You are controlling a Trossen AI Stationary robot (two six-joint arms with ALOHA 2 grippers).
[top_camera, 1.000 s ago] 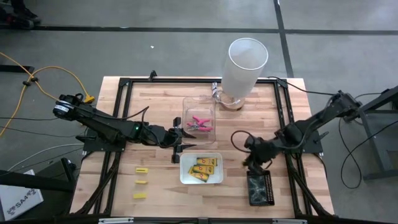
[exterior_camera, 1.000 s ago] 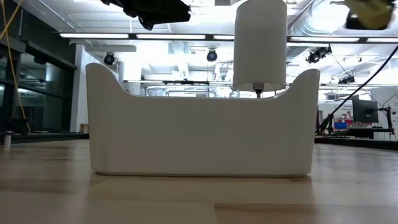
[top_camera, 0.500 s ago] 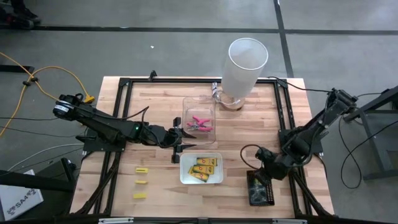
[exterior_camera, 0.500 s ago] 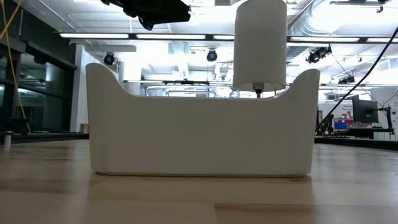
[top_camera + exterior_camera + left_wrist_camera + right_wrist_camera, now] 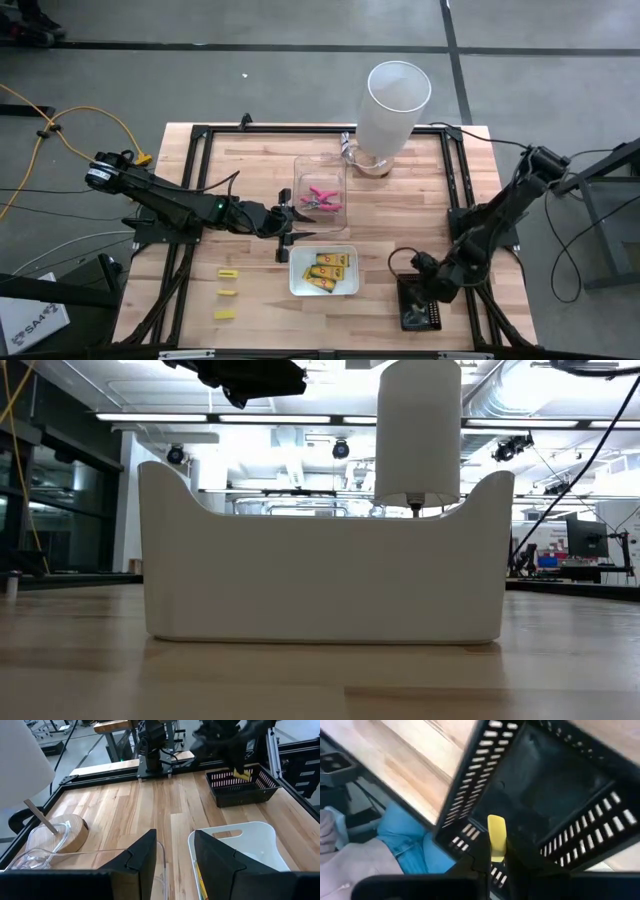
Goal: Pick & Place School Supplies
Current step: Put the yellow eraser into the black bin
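Lying near the front edge of the wooden tabletop (image 5: pixel 250 200), toward its left corner, are three tiny plain yellow blocks (image 5: pixel 228 293) in a row. Just right of them sits a white plastic tray (image 5: pixel 296 282) with yellow-orange packets (image 5: pixel 327 271) inside. Over by the front right corner sits a black slotted basket (image 5: pixel 432 312). The right gripper (image 5: pixel 422 295) hangs over that basket, and its fingers (image 5: pixel 481 851) are pressed together on a small yellow block (image 5: pixel 496 837), pinching it above the basket's dark floor. From the left wrist camera this block shows as a yellow bit under the far gripper, just over the basket.

In the middle of the tabletop, the left gripper (image 5: pixel 288 238) waits between the white tray and a clear plastic tray (image 5: pixel 300 170). Its two dark fingers (image 5: pixel 142 857) are spread partway with nothing between them. The clear tray holds pink-handled scissors (image 5: pixel 320 198).

Near the back edge stands a tall white cylinder (image 5: pixel 392 112) on a round wooden base (image 5: pixel 64 831).

From table height, the white tray's wall fills most of the view, with the tall cylinder rising behind it.
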